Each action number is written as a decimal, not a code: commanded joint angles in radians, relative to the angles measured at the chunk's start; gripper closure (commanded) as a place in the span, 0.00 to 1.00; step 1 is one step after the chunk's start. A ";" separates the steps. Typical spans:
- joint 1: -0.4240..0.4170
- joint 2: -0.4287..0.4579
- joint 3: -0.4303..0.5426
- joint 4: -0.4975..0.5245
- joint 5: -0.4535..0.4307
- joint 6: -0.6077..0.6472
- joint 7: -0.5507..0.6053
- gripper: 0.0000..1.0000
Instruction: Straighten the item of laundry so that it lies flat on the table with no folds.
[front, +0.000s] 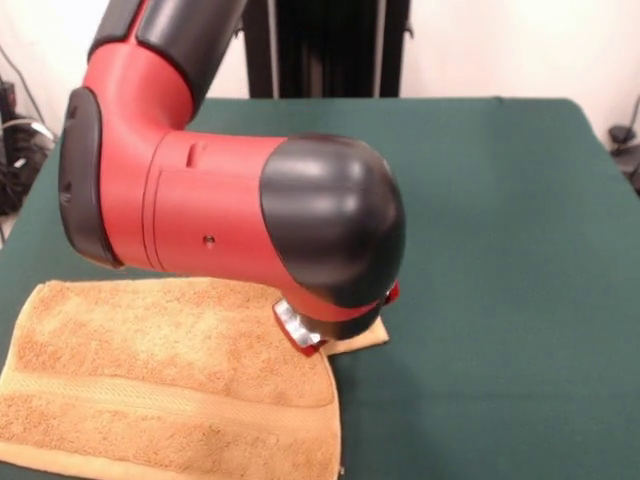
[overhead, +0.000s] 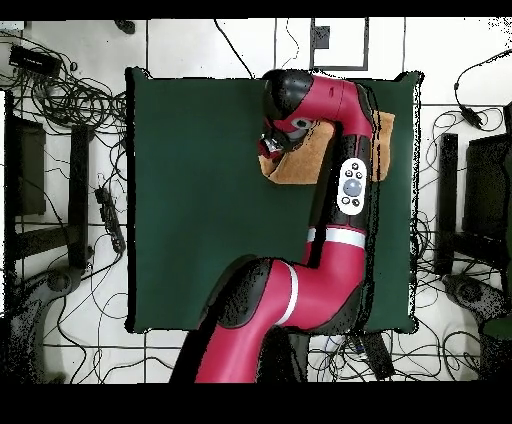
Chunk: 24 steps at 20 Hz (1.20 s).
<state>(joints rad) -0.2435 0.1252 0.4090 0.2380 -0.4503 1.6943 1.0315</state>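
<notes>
The towel (front: 170, 375) lies at the lower left of the front view on the green desk (front: 500, 250), one pale woven band running across it near the bottom edge. A small corner pokes out to the right, under the arm. The red and black arm (front: 230, 200) hangs low over the towel's right end and hides the end effector, so its state cannot be told. In the overhead view the towel (overhead: 305, 155) sits at the upper right of the desk (overhead: 200, 200).
</notes>
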 joint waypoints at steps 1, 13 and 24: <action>-0.043 -0.156 -0.107 0.369 0.121 -0.532 0.306 1.00; -0.049 -0.199 -0.150 0.503 0.130 -0.566 0.317 1.00; -0.046 -0.166 -0.154 0.510 0.196 -0.554 0.284 1.00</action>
<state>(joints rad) -0.3095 -0.0654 0.2433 0.5552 -0.2882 1.1271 1.0548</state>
